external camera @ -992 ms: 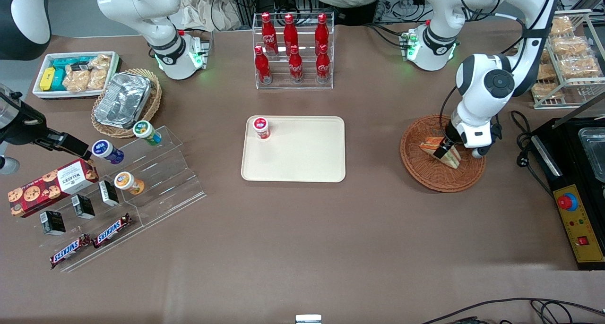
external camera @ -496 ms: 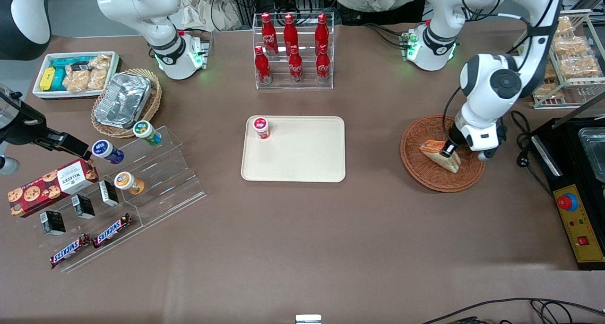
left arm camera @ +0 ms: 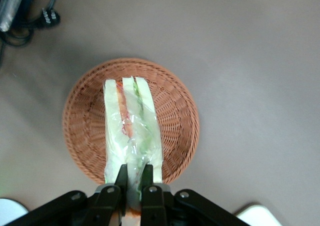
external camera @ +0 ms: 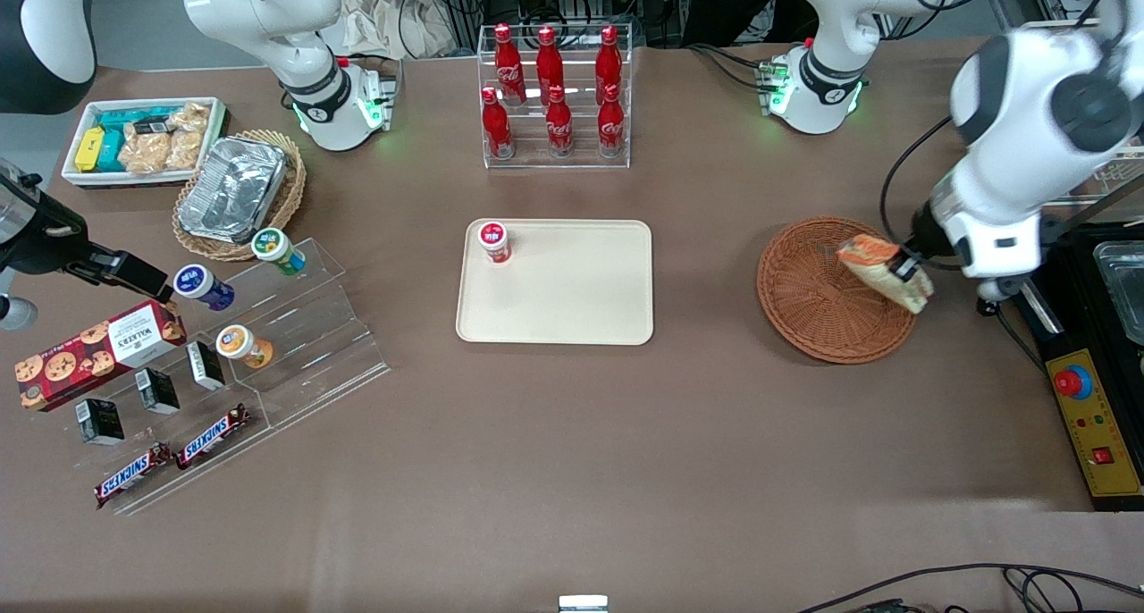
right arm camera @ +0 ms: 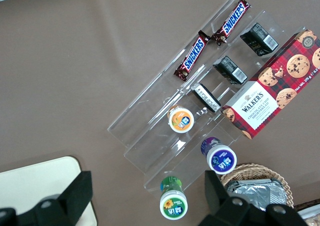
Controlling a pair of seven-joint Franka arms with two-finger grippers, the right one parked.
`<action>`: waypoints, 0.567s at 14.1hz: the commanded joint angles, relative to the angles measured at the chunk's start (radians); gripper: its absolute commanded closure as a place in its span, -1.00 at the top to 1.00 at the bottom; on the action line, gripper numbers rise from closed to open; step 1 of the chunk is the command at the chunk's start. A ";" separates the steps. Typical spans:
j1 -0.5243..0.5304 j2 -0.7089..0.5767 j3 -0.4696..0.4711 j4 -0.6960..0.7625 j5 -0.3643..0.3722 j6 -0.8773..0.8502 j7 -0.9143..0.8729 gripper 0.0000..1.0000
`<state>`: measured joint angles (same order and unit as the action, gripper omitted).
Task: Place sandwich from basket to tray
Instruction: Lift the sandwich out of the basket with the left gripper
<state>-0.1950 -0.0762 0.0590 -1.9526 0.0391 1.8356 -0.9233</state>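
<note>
Frontally, the gripper holds the sandwich lifted above the basket rim nearest the working arm's end; the tray lies well apart. At the wrist, fingers pinch the clear-wrapped wedge: pale bread with red, orange and green layers.

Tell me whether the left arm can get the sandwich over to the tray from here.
Probably yes: the gripper holds the sandwich lifted above the basket, and only bare table separates it from the tray.
</note>
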 commanded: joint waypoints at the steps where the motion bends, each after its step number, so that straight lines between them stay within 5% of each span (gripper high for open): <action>1: 0.000 0.013 -0.008 0.129 -0.008 -0.130 0.125 -1.00; 8: -0.009 -0.033 -0.091 0.126 -0.079 -0.188 0.428 -1.00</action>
<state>-0.2031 -0.0969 0.0087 -1.8332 -0.0109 1.6813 -0.5607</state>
